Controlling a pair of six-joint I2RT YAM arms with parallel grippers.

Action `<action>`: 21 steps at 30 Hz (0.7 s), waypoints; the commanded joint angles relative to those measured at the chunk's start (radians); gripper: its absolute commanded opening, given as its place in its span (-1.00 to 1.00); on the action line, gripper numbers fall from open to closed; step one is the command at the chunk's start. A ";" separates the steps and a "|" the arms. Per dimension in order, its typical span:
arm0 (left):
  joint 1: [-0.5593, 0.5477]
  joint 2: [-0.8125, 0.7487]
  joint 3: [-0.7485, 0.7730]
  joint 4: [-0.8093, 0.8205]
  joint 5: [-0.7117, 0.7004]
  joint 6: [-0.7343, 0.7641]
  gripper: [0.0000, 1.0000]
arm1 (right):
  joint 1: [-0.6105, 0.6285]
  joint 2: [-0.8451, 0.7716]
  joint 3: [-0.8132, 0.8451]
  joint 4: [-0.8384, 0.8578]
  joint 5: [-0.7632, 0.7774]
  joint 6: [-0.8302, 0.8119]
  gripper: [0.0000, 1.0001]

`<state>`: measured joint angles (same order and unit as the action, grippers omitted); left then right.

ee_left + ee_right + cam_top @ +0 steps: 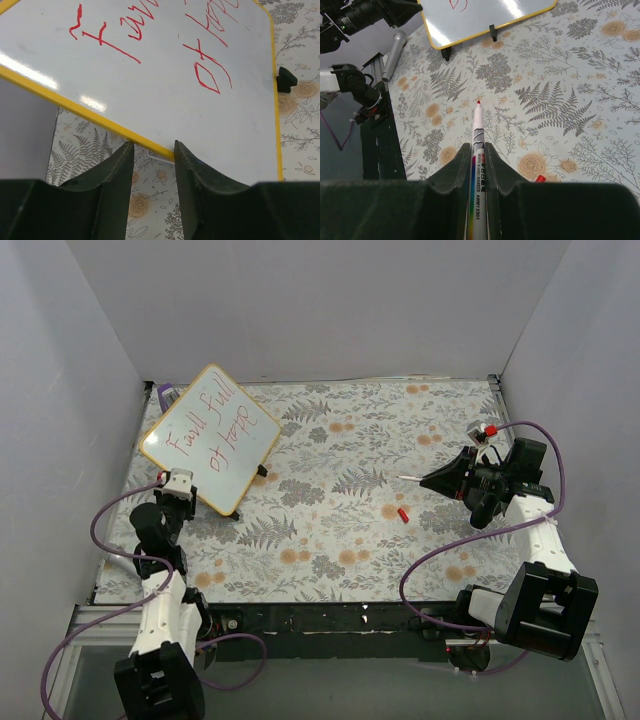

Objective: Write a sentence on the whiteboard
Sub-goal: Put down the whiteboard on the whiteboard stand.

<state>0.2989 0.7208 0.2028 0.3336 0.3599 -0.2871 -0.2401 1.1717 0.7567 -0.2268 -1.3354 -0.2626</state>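
Observation:
The whiteboard (210,435) with its yellow frame stands tilted at the far left of the table. The sentence (207,430) is on it in red marker, in two lines. In the left wrist view the whiteboard (165,95) fills the top, with the sentence (207,75) partly cut off. My left gripper (152,146) stands open at the board's lower yellow edge, its jaws partly apart with the edge between them. My right gripper (478,146) is shut on a white board marker (478,122), red tip bare and pointing towards the whiteboard (470,20). That right gripper (432,480) hovers at the right.
A small red cap (403,513) lies on the floral cloth near the table's middle, also low under my right fingers as the cap (540,178). Black clips (286,80) prop the board. A purple block (165,393) sits behind the board by the left wall.

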 commanded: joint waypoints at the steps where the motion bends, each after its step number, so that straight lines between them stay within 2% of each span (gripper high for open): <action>1: 0.000 -0.038 0.027 -0.008 0.050 0.028 -0.44 | 0.004 -0.003 0.036 0.000 -0.027 -0.009 -0.97; 3: 0.000 -0.043 0.044 -0.011 0.068 0.023 -0.54 | 0.004 -0.003 0.036 0.000 -0.027 -0.009 -0.97; 4: 0.000 -0.043 0.052 -0.018 0.082 0.020 -0.68 | 0.004 -0.001 0.036 0.000 -0.025 -0.010 -0.97; 8: 0.000 -0.047 0.090 -0.038 0.132 0.006 -1.00 | 0.004 0.002 0.036 0.001 -0.022 -0.010 -0.97; 15: 0.002 -0.064 0.115 -0.062 0.165 -0.033 -1.00 | 0.004 0.006 0.035 0.001 -0.016 -0.009 -0.97; 16: 0.002 -0.073 0.112 -0.062 0.163 -0.038 -0.98 | 0.004 0.008 0.035 0.001 -0.015 -0.010 -0.97; 17: 0.002 -0.081 0.110 -0.061 0.154 -0.052 -0.74 | 0.004 0.006 0.035 0.001 -0.013 -0.012 -0.97; 19: 0.002 -0.107 0.113 -0.050 0.145 -0.098 -0.65 | 0.004 0.006 0.035 0.000 -0.015 -0.012 -0.97; 21: 0.000 -0.124 0.121 -0.054 0.140 -0.125 -0.41 | 0.004 0.008 0.035 0.001 -0.015 -0.010 -0.97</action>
<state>0.2989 0.6445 0.2855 0.2871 0.4984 -0.3416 -0.2401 1.1774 0.7567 -0.2302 -1.3350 -0.2649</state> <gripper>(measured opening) 0.194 0.197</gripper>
